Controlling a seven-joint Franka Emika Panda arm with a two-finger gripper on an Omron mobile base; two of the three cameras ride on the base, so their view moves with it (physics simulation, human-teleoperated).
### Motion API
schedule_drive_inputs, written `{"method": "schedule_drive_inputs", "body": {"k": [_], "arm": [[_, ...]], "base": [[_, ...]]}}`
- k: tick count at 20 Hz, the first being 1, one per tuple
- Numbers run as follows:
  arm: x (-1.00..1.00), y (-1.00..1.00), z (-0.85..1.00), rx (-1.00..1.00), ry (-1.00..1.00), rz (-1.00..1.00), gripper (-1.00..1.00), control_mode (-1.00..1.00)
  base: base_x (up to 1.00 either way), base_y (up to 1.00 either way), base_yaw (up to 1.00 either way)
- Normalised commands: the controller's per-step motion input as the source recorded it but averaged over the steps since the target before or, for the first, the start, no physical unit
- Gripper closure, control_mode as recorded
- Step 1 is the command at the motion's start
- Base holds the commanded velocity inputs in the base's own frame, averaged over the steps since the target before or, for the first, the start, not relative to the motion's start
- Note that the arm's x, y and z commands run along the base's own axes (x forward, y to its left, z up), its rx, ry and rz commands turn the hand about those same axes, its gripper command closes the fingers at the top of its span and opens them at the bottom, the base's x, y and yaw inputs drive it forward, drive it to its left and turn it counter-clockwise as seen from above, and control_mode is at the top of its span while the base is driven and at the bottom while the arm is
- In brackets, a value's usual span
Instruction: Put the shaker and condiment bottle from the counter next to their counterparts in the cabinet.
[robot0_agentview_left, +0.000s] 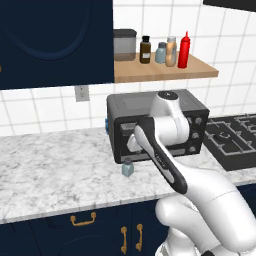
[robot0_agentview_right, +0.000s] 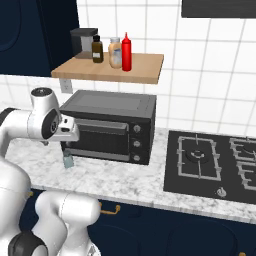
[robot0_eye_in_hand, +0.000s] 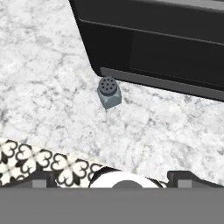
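Hand view: small pale blue-grey shaker (robot0_eye_in_hand: 109, 92) upright on white-grey speckled marble worktop (robot0_eye_in_hand: 48, 87), just beside black toaster oven (robot0_eye_in_hand: 162, 39); end effector (robot0_eye_in_hand: 114, 175) released, above it.

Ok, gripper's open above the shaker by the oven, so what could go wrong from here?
The shaker stands on the counter very close to the toaster oven front, so a finger coming down on that side may hit the oven or tip the shaker. On the shelf, the red bottle, tan bottle and matching shaker crowd together; placing beside them risks knocking one over.
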Motion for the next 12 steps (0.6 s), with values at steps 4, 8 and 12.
{"method": "schedule_drive_inputs", "body": {"k": [4, 8, 12], "arm": [[0.26, 0.0, -0.41, 0.02, 0.0, 0.0, -1.0, -1.0], [0.34, 0.01, -0.21, 0.0, 0.0, 0.0, -1.0, -1.0], [0.24, 0.1, -0.09, 0.0, -0.04, 0.0, -1.0, -1.0]], "base": [[0.0, 0.0, 0.0], [0.0, 0.0, 0.0], [0.0, 0.0, 0.0]]}}
